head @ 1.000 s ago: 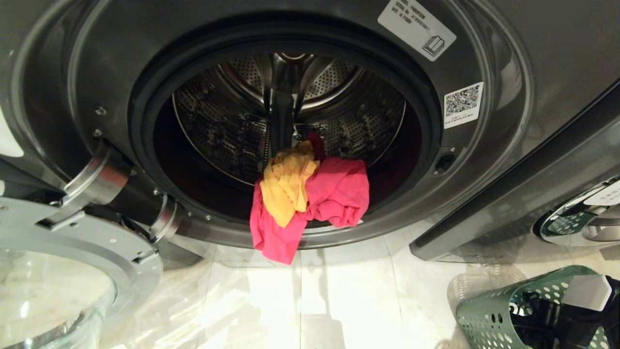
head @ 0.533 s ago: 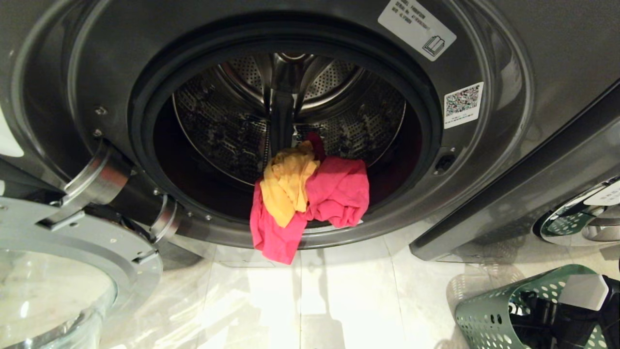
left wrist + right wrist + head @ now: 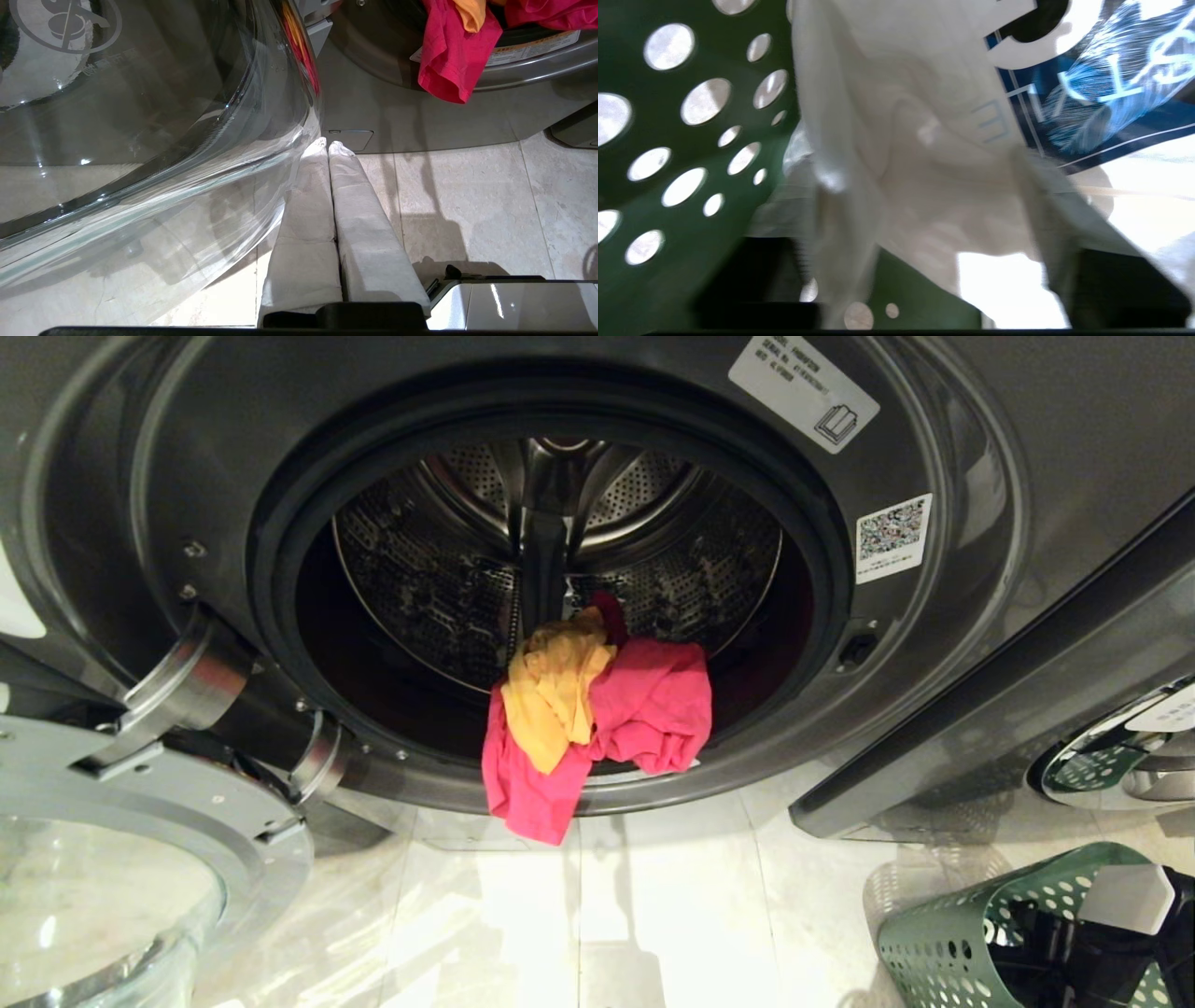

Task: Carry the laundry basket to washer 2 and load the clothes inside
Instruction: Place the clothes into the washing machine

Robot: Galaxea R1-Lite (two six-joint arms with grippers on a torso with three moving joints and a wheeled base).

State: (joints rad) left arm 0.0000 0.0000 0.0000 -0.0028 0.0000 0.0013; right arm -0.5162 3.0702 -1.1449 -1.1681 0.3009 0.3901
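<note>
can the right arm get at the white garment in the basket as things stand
Probably yes: the right gripper is already down inside the laundry basket, and its wrist view shows the white garment directly ahead with nothing between.

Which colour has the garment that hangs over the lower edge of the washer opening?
Bright pink-red garment, with a yellow-orange one lying on top. The head view shows it best.

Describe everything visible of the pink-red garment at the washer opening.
The pink-red garment is soft, crumpled cloth lying on the lower lip of the open washer drum mouth. One end hangs over the rim toward the tiled floor, not reaching it. A yellow-orange garment drapes over its left part. No gripper touches it.
</note>
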